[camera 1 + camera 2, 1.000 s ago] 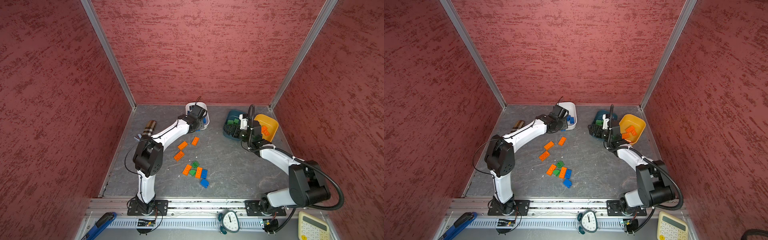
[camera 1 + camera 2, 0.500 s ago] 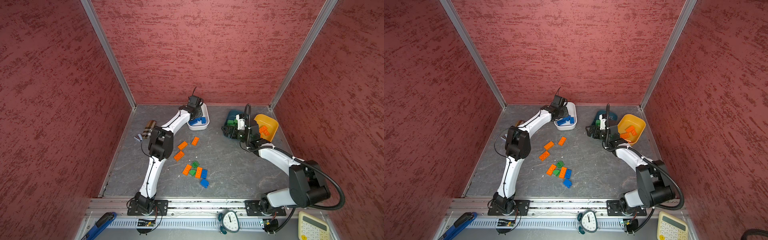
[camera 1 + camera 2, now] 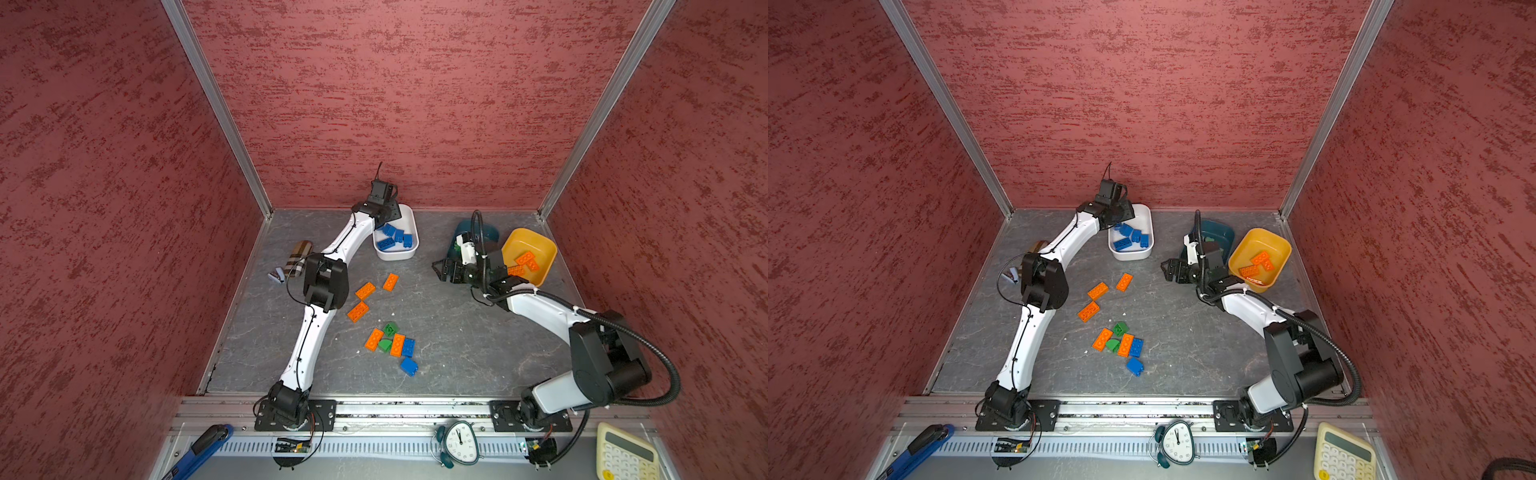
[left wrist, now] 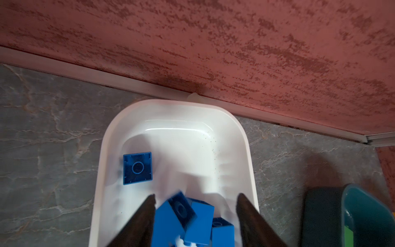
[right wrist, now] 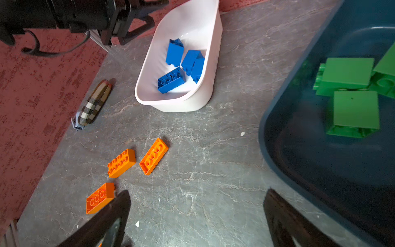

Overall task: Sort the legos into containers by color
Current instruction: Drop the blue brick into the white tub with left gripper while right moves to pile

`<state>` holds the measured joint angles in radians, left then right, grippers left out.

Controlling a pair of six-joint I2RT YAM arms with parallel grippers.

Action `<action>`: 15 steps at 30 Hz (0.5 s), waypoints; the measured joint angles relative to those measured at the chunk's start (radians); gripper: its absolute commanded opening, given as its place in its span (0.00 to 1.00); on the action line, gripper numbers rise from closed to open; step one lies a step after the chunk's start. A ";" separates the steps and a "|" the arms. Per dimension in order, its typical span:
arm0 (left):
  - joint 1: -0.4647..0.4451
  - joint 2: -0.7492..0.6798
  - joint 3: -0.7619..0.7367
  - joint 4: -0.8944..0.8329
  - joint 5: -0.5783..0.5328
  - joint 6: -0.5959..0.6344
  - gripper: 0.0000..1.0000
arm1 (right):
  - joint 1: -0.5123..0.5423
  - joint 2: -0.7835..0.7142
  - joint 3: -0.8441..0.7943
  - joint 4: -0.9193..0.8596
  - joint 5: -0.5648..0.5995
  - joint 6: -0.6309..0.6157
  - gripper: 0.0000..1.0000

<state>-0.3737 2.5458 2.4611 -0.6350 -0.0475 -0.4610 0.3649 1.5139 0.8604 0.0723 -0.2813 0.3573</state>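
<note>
left hand (image 4: 196,195) hangs open over the white bowl (image 4: 171,102) of blue legos (image 4: 137,168), right hand (image 5: 198,191) wide open, empty. clock (image 3: 459,441) at bottom centre in a top view, dial too tiny to read

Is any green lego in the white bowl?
No, in the right wrist view the white bowl holds only blue legos.

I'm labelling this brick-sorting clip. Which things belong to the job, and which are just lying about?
Job: loose bricks, white bowl, teal bowl, yellow bowl.
Lying about: plaid pouch, alarm clock, calculator, blue-handled tool.
</note>
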 measured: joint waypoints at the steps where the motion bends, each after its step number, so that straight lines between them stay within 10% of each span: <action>1: 0.003 -0.001 -0.005 0.000 0.014 0.003 0.78 | 0.007 0.010 0.009 -0.003 0.002 -0.006 0.98; 15: -0.003 -0.346 -0.472 0.121 0.203 0.016 1.00 | 0.139 0.179 0.151 -0.066 0.022 -0.127 0.98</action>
<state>-0.3767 2.1994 1.9888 -0.5140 0.1551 -0.4446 0.5037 1.6932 1.0111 0.0059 -0.2596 0.2298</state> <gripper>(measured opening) 0.993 0.981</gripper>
